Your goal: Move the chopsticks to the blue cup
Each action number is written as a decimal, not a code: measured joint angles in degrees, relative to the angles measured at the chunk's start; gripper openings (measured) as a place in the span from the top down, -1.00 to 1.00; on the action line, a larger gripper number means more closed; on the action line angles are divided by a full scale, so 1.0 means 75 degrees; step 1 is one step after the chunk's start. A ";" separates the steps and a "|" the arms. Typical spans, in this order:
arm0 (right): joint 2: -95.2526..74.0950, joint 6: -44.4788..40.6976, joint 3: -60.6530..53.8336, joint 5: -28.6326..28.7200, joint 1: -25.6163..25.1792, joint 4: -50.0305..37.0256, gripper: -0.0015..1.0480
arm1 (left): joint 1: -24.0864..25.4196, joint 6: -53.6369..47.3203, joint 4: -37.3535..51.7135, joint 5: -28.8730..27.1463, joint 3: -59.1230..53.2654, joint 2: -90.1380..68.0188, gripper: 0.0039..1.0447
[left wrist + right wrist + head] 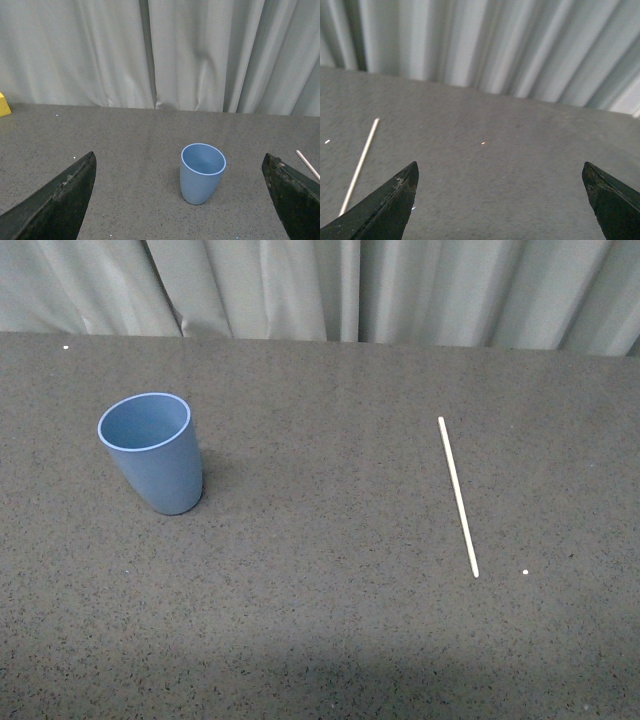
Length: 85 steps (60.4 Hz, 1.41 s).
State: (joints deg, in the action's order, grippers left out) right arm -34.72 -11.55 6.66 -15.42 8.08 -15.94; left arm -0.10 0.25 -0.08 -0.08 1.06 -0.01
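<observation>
The blue cup (152, 452) stands upright and empty on the dark speckled table (320, 540), at the left. The chopstick (458, 496), a thin pale stick, lies flat on the table at the right, far from the cup. Neither arm shows in the front view. In the left wrist view my left gripper (180, 162) is open and empty, with the cup (201, 172) standing ahead between its fingers and the chopstick's tip (308, 164) at the edge. In the right wrist view my right gripper (501, 170) is open and empty, with the chopstick (359, 166) lying outside one finger.
A pale pleated curtain (330, 285) hangs behind the table's far edge. A yellow object (4, 104) shows at the edge of the left wrist view. Small white specks (525, 572) lie on the table.
</observation>
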 joint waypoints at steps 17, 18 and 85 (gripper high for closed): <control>-0.6169 0.0784 0.2908 0.1766 -0.0050 0.0519 -0.82 | 0.0000 -0.0003 0.0000 0.0000 0.0000 0.0000 -0.88; -0.6339 0.0833 0.3016 0.1795 -0.0041 0.0577 -0.82 | 0.0000 -0.0003 0.0000 0.0000 0.0000 0.0000 -0.88; -1.3825 0.2457 1.1331 0.2014 0.0842 0.5345 0.23 | 0.0000 0.0000 0.0000 0.0003 0.0000 0.0000 -0.88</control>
State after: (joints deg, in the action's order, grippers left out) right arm -138.41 6.87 91.64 -0.32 14.39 24.14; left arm -0.10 0.25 -0.08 -0.05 1.06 -0.01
